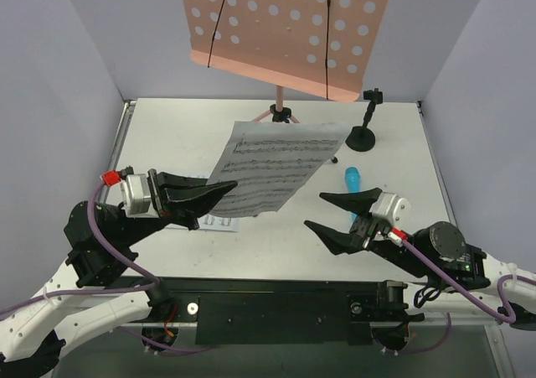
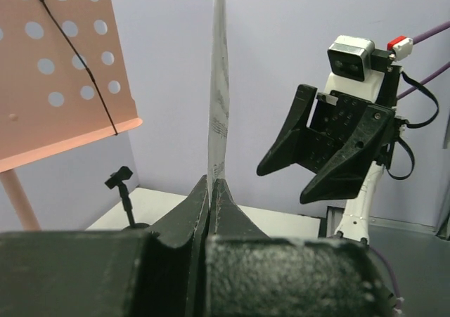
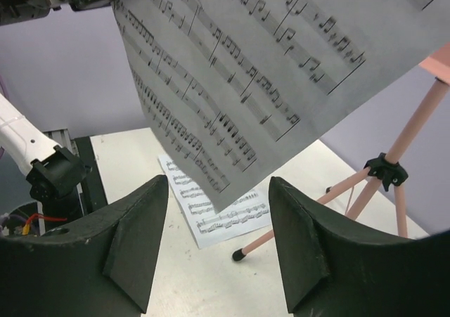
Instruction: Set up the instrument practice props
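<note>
I'm on the sheet-music step. My left gripper (image 1: 224, 191) is clamped on one page (image 1: 276, 164), raised over the table's middle, and my right gripper (image 1: 316, 211) hangs with jaws apart. Next I judge the page must go up onto the ledge of the pink music stand (image 1: 280, 26) at the far edge. The second page (image 1: 219, 222), lying toward the near-left corner, is mostly hidden beneath that gripper. The stand's top is cut off.

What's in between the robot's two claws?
In the top view, the sheet-music page pinched by the left gripper sticks out toward the open right gripper; the rest of the gap is bare table.
</note>
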`<control>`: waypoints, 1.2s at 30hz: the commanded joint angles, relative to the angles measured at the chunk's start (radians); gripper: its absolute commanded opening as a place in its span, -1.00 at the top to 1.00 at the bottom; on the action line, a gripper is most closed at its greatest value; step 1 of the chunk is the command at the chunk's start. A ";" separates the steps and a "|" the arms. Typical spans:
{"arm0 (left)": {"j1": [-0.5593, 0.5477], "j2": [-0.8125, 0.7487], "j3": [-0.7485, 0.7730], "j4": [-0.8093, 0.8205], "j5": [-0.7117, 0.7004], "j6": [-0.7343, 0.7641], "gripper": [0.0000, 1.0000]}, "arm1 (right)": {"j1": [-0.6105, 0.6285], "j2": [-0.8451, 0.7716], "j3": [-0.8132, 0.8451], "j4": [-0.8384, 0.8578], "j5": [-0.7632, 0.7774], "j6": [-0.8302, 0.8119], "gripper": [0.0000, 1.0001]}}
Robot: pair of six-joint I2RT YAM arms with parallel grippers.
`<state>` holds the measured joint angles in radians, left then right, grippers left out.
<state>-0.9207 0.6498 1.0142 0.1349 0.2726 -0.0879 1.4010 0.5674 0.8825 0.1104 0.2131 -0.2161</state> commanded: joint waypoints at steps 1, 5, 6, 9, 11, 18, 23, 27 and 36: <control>0.006 0.007 0.037 0.077 0.074 -0.093 1.00 | -0.007 0.002 0.071 0.077 0.012 -0.077 -0.10; 0.006 0.004 0.046 0.088 0.146 -0.136 1.00 | -0.007 0.015 0.101 0.080 0.014 -0.114 -0.13; 0.006 0.001 0.047 0.088 0.149 -0.139 1.00 | -0.007 0.020 0.105 0.081 0.014 -0.117 -0.14; 0.005 -0.007 0.044 0.088 0.171 -0.151 1.00 | -0.007 0.023 0.115 0.084 0.014 -0.129 -0.15; 0.006 -0.010 0.043 0.095 0.183 -0.161 1.00 | -0.007 0.022 0.119 0.084 0.012 -0.129 -0.16; 0.005 -0.006 0.008 0.160 0.197 -0.206 1.00 | -0.005 0.019 0.130 0.083 -0.081 -0.092 -0.08; 0.006 0.002 -0.020 0.223 0.209 -0.242 1.00 | -0.008 0.028 0.141 0.081 -0.182 -0.051 0.10; 0.006 0.010 -0.037 0.255 0.220 -0.262 1.00 | -0.007 0.040 0.153 0.101 -0.234 -0.028 0.18; 0.006 0.011 -0.086 0.324 0.211 -0.296 1.00 | -0.007 0.069 0.159 0.147 -0.250 -0.002 0.75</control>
<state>-0.9207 0.6590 0.9386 0.3725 0.4801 -0.3553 1.4002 0.6151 1.0027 0.1635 -0.0105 -0.2462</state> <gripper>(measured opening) 0.022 0.251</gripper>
